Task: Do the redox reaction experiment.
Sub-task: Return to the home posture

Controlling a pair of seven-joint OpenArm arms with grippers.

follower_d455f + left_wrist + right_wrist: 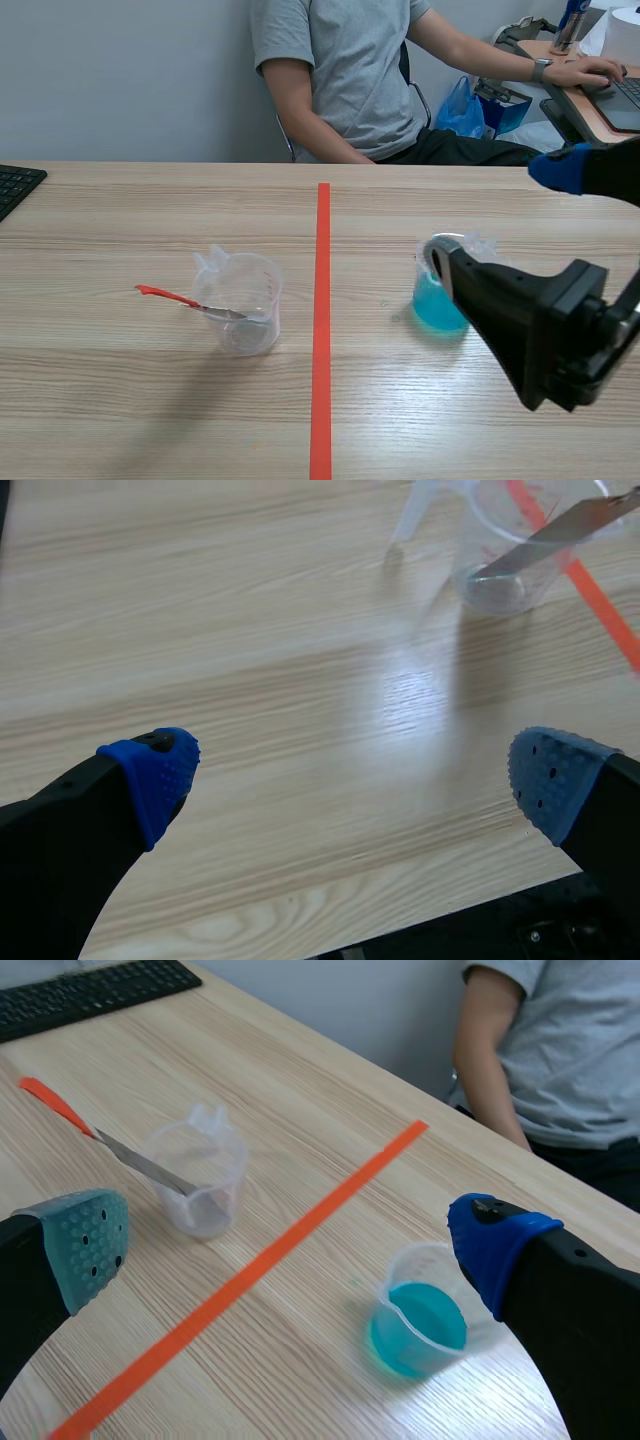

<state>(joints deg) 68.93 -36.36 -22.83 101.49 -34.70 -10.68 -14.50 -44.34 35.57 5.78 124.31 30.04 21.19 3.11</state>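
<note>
Right gripper (500,210) fills the lower right of the scene view, closest to me, with its fingers spread wide and nothing between them. Its grey-padded finger stands just in front of the small plastic cup of blue liquid (438,305), right of the orange-red tape line (322,330). From the right wrist view the cup sits ahead of the open fingers, nearer the blue-padded one, and I see no contact yet.

Left of the line, at middle left, stands the clear measuring cup (240,310) with a red-handled metal spatula (185,300) leaning in it, handle over the rim. My left gripper (355,780) hangs open above bare table, with that clear cup ahead of it and well apart.

I judge this to be the approach to the blue solution, with the grasp not yet made. Next I need to bring both pads level with the cup wall, close gently so the soft plastic does not buckle, and keep it upright.

Red graduation marks show on the clear cup, too small for me to read. I find no brand or label.
</note>
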